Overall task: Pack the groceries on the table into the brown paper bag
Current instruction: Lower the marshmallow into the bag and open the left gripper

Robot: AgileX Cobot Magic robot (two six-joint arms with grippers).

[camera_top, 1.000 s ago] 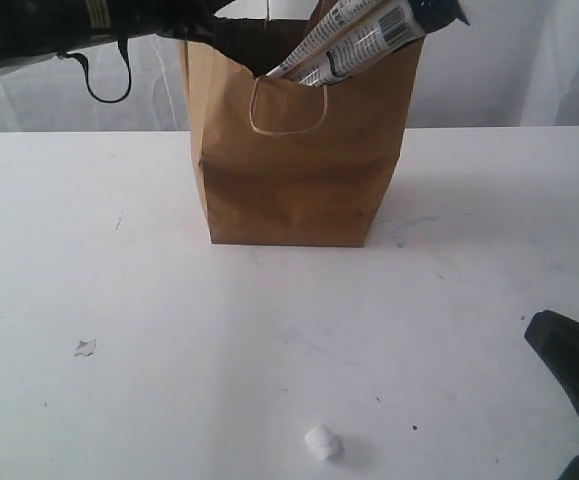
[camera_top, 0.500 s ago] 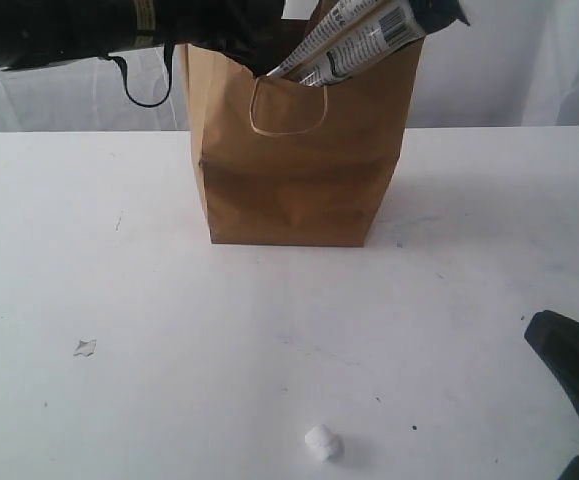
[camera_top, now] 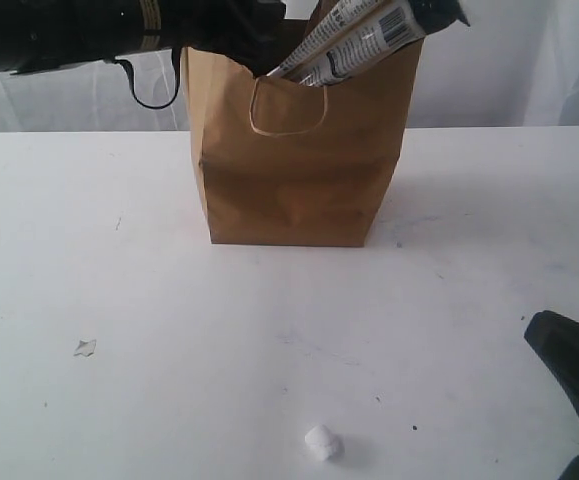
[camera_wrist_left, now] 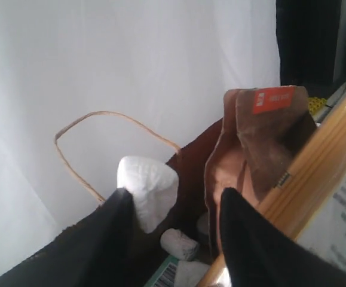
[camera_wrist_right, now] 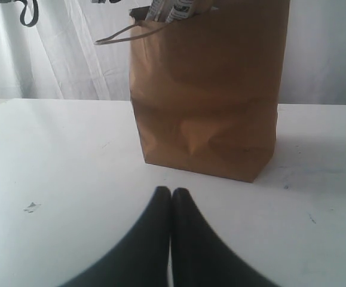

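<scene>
Bag [camera_top: 299, 170] stands upright on the table [camera_top: 119, 300], mid-width, toward the far edge. Its front handle [camera_top: 287, 108] hangs flat on its face. Out of the top poke noodle packs [camera_top: 364, 35], tilted to the right. L arm [camera_top: 59, 30] comes in from upper left w/ its wrist over the bag mouth; the gripper end is hidden behind the rim in the ext view.

Wrist cam shows L gripper [camera_wrist_left: 174, 197] inside the mouth, jaws half open, nothing clamped btwn them. A white marshmallow [camera_wrist_left: 146, 188] lies just past one finger [camera_wrist_left: 116, 230], v. close to it; contact can't be told. A second marshmallow [camera_wrist_left: 178, 244] lies lower in the bag, next to sth w/ a barcode. The pouch [camera_wrist_left: 259, 143], brown w/ a red-orange label at top, stands upright beside the other finger, a noodle pack leaning across its side. A cord handle [camera_wrist_left: 95, 137] arcs up beyond.

R gripper [camera_wrist_right: 171, 194] is fully closed, tips pressed together, holding nothing. It sits at the near right of the table, well apart from the bag, pointing at it. One loose marshmallow [camera_top: 321, 442] sits alone at the near edge, well in front of the bag. A small scrap [camera_top: 85, 347] lies near-left.
</scene>
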